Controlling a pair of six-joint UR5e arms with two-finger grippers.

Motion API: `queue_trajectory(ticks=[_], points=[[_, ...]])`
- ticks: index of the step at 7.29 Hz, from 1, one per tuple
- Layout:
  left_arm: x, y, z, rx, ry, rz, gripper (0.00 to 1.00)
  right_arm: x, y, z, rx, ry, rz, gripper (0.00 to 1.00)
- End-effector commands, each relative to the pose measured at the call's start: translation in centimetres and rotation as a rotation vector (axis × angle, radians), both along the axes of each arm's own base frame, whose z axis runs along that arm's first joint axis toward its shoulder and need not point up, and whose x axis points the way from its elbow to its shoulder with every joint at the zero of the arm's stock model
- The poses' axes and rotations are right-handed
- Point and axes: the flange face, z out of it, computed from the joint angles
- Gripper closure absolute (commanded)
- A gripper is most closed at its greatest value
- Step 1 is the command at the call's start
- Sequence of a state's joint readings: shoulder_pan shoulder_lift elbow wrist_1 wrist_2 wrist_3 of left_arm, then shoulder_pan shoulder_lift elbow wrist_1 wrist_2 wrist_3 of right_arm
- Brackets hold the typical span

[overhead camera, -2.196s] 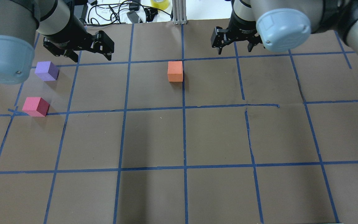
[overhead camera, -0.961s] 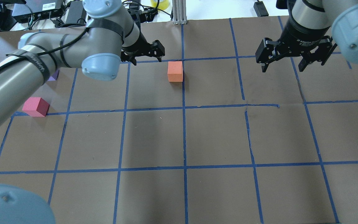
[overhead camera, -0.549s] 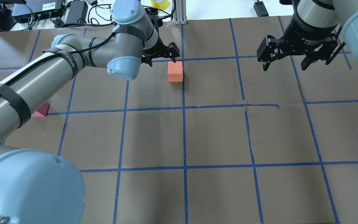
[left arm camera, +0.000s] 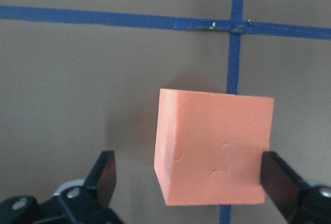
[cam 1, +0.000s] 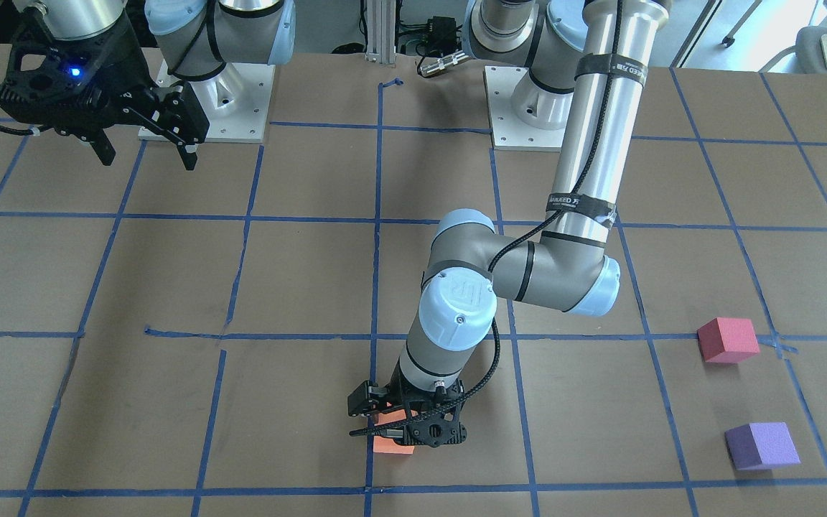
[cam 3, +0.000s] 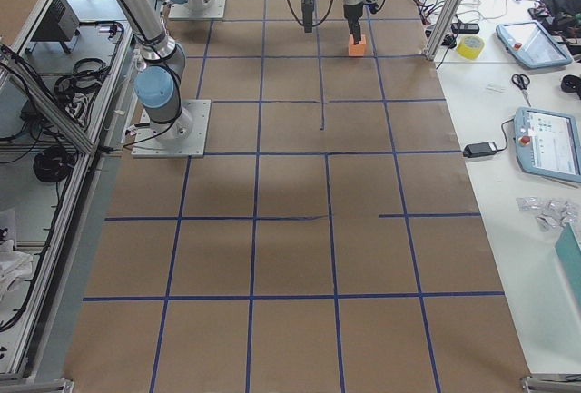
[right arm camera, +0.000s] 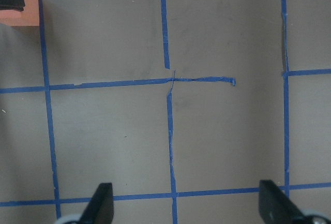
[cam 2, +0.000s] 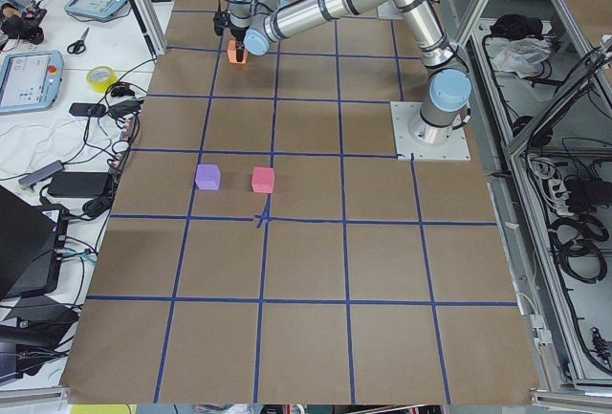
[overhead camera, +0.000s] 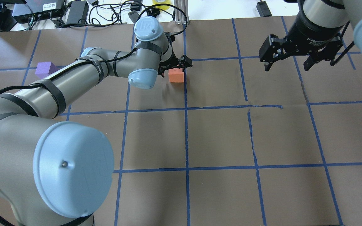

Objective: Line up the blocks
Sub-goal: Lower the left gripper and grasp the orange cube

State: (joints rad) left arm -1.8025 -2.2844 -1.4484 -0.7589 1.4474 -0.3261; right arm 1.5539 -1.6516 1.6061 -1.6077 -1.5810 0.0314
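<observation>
Orange block [left arm camera: 214,149] inside left tool [left arm camera: 189,164], jaws spread wide

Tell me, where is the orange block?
In the overhead view the orange block sits far-middle on the table, just left of a blue tape line, between the open left fingers.

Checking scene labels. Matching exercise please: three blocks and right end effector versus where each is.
1 orange block
2 pink block
3 purple block
4 right end effector

A open over bare table
B table's left end, nearer the robot
C between the open fingers of the left end effector
D table's left end, farther from the robot

Pairs: 1-C, 2-B, 3-D, 4-A
</observation>
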Motion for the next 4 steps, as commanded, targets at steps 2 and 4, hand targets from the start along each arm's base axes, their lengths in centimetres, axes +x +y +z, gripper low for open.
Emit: queue_trajectory(ticks=[2, 4], points=[[-0.4, -1.4, 2.3, -0.051, 0.017, -0.01, 0.0, -0.1, 0.1, -0.3, 0.006, 0.006, -0.001, 0.0], [-0.4, -1.9, 3.9, -0.039, 0.003, -0.007, 0.0, -0.1, 0.1, -0.3, 0.006, 0.008, -0.001, 0.0]])
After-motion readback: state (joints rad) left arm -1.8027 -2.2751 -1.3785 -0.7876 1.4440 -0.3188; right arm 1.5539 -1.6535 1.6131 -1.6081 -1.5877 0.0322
